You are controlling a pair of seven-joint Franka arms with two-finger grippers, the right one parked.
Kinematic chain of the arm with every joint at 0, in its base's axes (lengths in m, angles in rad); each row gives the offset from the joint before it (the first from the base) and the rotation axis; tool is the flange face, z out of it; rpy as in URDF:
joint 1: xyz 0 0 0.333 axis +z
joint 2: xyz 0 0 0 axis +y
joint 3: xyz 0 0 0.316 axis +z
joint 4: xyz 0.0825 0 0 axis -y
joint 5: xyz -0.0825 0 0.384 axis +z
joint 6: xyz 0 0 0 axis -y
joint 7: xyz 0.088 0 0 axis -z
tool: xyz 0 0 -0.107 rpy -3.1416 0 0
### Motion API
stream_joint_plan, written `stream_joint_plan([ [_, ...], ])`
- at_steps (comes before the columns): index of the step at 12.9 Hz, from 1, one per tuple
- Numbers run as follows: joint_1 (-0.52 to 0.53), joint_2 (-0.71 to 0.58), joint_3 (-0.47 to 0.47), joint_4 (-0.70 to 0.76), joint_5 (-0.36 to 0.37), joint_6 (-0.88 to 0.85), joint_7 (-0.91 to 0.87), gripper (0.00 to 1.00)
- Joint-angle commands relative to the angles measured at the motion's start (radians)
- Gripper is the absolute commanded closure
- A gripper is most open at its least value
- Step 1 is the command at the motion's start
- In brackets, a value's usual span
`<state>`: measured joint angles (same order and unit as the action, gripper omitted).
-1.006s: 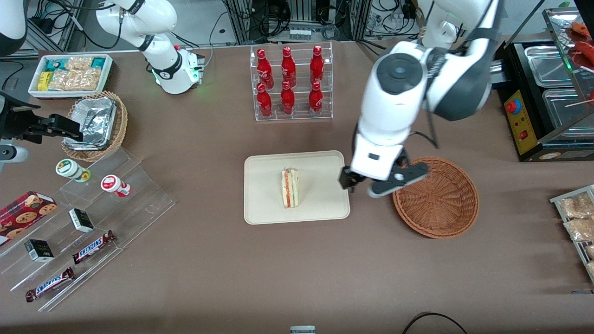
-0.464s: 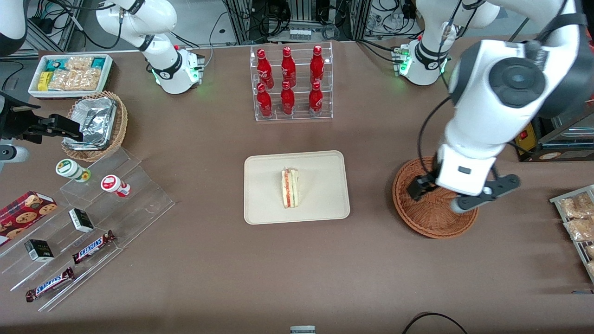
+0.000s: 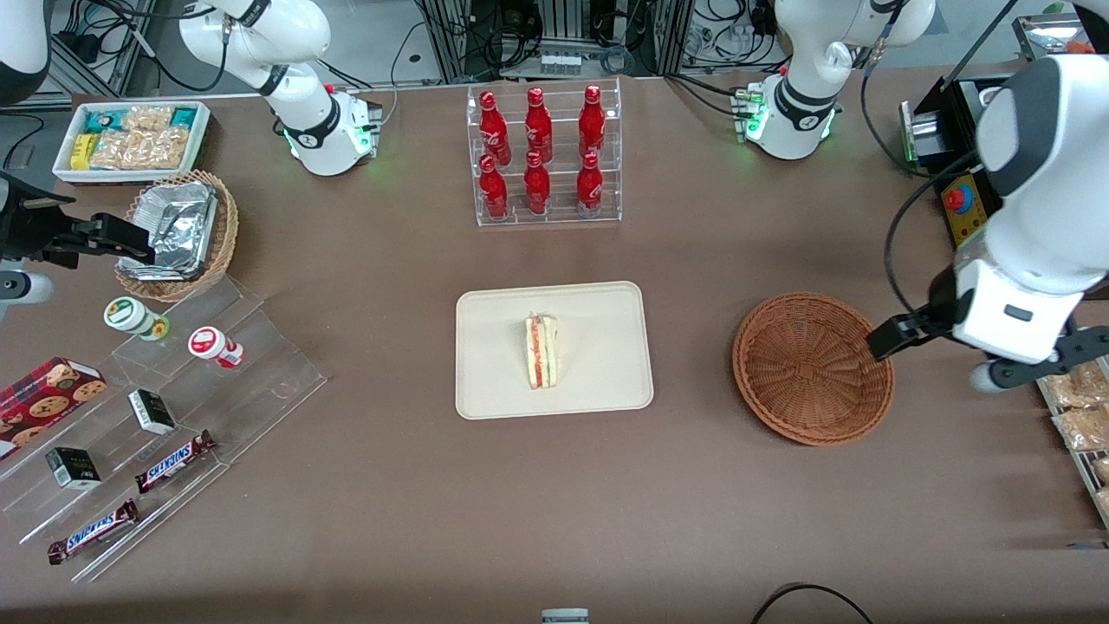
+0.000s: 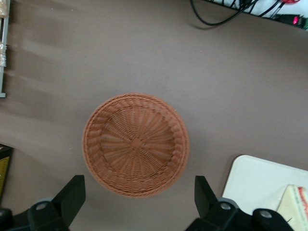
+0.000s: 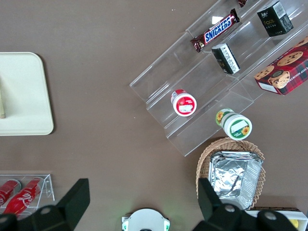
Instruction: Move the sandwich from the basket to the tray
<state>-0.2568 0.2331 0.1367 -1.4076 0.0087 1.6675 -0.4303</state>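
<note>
We see the gripper with jaws apart and empty, up beside the basket at the working arm's end. Basket bare; sandwich lies mid-tray, so we judge placement done, only parking left. Brown table; cola rack farther from camera.

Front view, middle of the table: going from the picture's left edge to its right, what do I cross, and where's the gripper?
Foil basket → tray with the sandwich on it → basket, bare inside → gripper, open, above the table at the working arm's end.
</note>
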Motion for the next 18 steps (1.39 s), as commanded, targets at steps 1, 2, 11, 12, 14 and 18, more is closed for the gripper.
stream_joint_plan([
  [1, 0.028, -0.081, -0.009, -0.102, -0.021, 0.004, 0.051, 0.00],
  [2, 0.028, -0.101, -0.008, -0.125, -0.021, 0.005, 0.067, 0.00],
  [11, 0.122, -0.228, -0.008, -0.275, -0.023, 0.000, 0.209, 0.00],
  [12, 0.123, -0.233, -0.006, -0.280, -0.024, 0.000, 0.222, 0.00],
  [14, 0.149, -0.239, -0.005, -0.286, -0.033, -0.002, 0.251, 0.00],
  [18, 0.163, -0.256, -0.005, -0.304, -0.059, -0.015, 0.363, 0.00],
])
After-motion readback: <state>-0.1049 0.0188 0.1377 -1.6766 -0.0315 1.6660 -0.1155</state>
